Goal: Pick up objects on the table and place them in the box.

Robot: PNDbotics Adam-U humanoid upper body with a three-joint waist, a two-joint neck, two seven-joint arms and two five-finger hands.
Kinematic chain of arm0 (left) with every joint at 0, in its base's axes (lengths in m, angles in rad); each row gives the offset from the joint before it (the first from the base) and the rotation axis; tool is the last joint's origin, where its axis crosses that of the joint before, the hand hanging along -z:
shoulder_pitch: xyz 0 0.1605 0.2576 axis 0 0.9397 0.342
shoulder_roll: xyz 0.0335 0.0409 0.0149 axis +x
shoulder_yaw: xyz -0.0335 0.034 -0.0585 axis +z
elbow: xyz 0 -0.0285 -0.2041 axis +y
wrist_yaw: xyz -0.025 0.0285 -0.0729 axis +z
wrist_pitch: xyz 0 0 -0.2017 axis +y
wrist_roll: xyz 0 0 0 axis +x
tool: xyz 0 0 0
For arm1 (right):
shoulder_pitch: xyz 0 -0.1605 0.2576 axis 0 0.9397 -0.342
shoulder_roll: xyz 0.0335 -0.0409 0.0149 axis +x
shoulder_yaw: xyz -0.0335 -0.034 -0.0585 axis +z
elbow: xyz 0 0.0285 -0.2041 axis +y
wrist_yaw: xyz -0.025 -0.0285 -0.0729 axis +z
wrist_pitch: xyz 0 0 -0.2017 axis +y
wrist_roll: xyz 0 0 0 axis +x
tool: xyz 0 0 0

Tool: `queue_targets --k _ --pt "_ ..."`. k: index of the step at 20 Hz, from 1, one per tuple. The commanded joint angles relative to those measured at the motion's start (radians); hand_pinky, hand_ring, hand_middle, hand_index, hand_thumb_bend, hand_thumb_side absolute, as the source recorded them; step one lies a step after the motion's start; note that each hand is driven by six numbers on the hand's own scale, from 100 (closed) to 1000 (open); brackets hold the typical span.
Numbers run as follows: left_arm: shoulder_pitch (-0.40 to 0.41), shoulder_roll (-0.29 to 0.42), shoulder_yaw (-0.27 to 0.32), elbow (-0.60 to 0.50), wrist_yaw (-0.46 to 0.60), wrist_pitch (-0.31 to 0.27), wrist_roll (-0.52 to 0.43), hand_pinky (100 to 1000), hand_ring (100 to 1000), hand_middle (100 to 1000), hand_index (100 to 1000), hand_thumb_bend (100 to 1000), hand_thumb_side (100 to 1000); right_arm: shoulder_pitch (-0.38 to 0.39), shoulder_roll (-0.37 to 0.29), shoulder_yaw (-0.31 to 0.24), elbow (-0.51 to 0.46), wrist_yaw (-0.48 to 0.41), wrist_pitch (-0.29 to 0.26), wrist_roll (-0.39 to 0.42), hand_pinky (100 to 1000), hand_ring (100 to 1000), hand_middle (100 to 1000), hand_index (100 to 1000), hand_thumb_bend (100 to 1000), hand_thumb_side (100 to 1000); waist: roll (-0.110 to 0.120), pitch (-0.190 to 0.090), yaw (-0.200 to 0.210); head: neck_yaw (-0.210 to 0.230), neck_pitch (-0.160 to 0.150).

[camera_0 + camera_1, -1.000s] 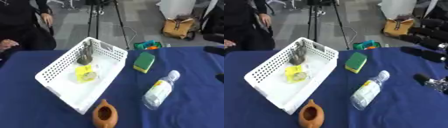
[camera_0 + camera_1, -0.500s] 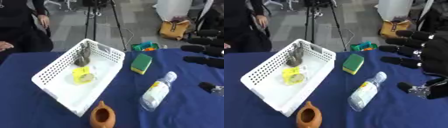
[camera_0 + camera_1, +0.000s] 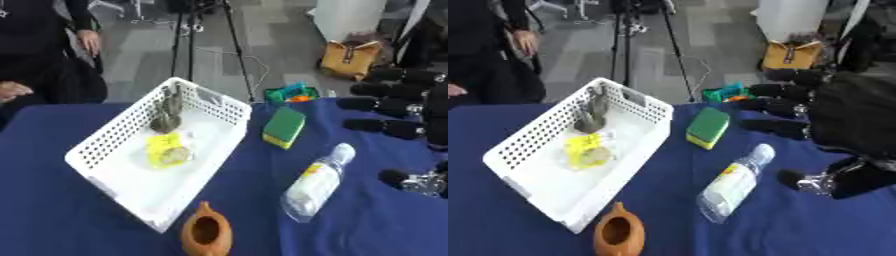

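My right hand, fingers spread and holding nothing, hovers at the right above the blue table, in approach toward the clear plastic bottle, which lies on its side right of the white perforated box. A green-and-yellow sponge lies farther off; a brown clay pot sits nearest. The box already holds a yellow item. Next, I judge: lower over the bottle and close around it.
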Motion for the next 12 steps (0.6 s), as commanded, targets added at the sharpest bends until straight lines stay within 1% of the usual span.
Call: queue_targets --k 1,5,7,8,9,11,12 --pt "-0.010 0.014 0.002 -0.014 0.004 0.000 -0.003 761 816 871 834 100 1000 -0.025 -0.001 -0.002 -0.006 -0.022 0.014 0.064 1000 1000 1000 1000 331 665 -0.003 -0.014 0.002 0.001 -0.008" --pt "-0.010 0.010 0.000 -0.014 0.006 0.000 -0.005 761 815 870 832 100 1000 -0.060 0.036 0.016 0.036 -0.041 0.016 0.128 1000 1000 1000 1000 331 668 -0.006 -0.017 0.004 0.001 -0.014" --pt "-0.010 0.009 -0.001 -0.014 0.007 0.001 -0.007 760 815 869 830 100 1000 -0.075 0.054 0.028 0.067 -0.042 0.012 0.165 1000 1000 1000 1000 343 655 -0.006 -0.018 0.007 -0.011 -0.013" --pt "-0.010 0.009 -0.001 -0.014 0.007 0.001 -0.007 760 815 869 829 100 1000 -0.083 0.061 0.032 0.079 -0.038 0.009 0.180 1000 1000 1000 1000 369 673 -0.006 -0.018 0.008 -0.018 -0.012" --pt "-0.010 0.009 -0.001 -0.014 0.007 0.001 -0.008 760 815 869 829 100 1000 -0.090 0.066 0.033 0.090 -0.027 0.006 0.188 1000 1000 1000 1000 369 673 -0.006 -0.018 0.009 -0.024 -0.011" --pt "-0.010 0.008 -0.001 -0.014 0.008 0.002 -0.009 760 814 868 827 100 1000 -0.098 0.075 0.037 0.113 0.004 -0.002 0.190 1000 1000 1000 1000 378 656 -0.006 -0.017 0.009 -0.031 -0.012" --pt "-0.010 0.007 -0.002 -0.014 0.008 0.002 -0.009 759 814 866 824 100 1000 -0.101 0.078 0.039 0.124 0.018 -0.005 0.185 1000 1000 1000 1000 383 594 -0.006 -0.017 0.010 -0.033 -0.013"
